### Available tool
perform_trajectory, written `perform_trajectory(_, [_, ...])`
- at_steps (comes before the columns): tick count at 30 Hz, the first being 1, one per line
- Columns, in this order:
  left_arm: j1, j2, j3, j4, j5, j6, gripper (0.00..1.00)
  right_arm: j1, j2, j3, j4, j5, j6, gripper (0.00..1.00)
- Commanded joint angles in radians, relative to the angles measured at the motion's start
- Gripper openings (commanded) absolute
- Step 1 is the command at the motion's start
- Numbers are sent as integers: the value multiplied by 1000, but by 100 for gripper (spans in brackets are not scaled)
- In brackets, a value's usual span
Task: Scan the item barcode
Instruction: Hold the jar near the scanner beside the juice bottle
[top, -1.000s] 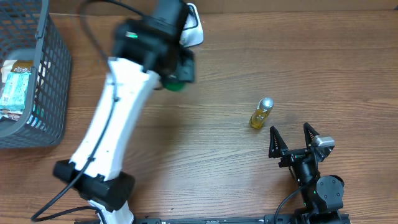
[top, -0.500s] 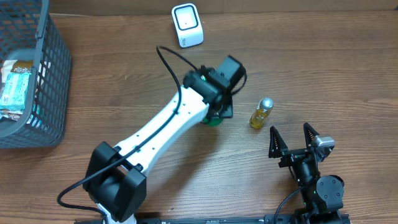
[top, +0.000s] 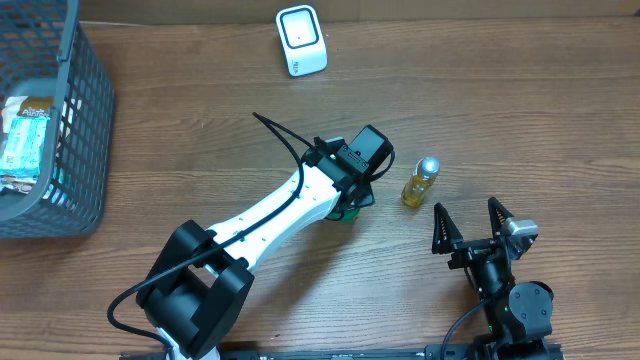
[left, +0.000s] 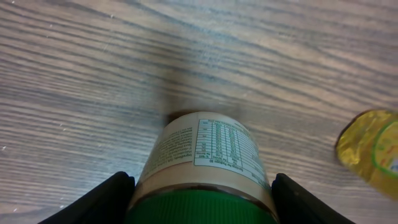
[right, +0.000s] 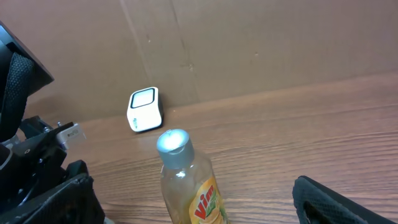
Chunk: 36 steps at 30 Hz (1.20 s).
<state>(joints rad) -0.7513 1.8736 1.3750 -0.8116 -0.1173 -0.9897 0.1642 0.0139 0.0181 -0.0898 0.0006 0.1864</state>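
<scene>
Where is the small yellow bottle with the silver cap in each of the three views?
Overhead: yellow bottle, slightly right of centre.
Left wrist: right edge, cut off, beside the green-capped jar.
Right wrist: bottom centre, silver cap upward.
Shared landmark: white scanner, beyond the bottle in overhead and right wrist; absent from left wrist.

1. a mock shop checkout, set up as a robot test bench.
2. shop signs: a small white scanner (top: 301, 40) stands on the wood-grain counter (top: 200, 140), and a grey mesh basket (top: 85, 130) holds packets (top: 25, 140) of goods.
3. more goods: a bottle (top: 420, 182) of yellow liquid with a brand label, and a jar (left: 205, 155) with a printed nutrition table.
4. lab signs: a white robot arm (top: 270, 215) and a black one (top: 505, 295) sit at the counter's near edge, with loose cables and a plain brown wall (right: 249, 43) behind.
</scene>
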Motion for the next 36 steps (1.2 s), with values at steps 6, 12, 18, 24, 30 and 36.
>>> perform_trajectory(6, [-10,6,-18,14,-35,-37,52,-1,-11,-10,6,5,0,100])
perform_trajectory(12, [-9,10,-18,36,-25,-35,82,-1,-11,-10,6,5,0,100])
perform_trajectory(18, [-2,10,-14,50,-20,-3,92,-1,-11,-10,6,5,0,100])
perform_trajectory(24, [14,9,80,21,-25,204,100,-1,-11,-10,6,5,0,100])
perform_trajectory(30, [33,9,225,-130,-22,336,100,-1,-11,-10,6,5,0,100])
perform_trajectory(36, [23,10,197,-202,18,335,100,-1,-11,-10,6,5,0,100])
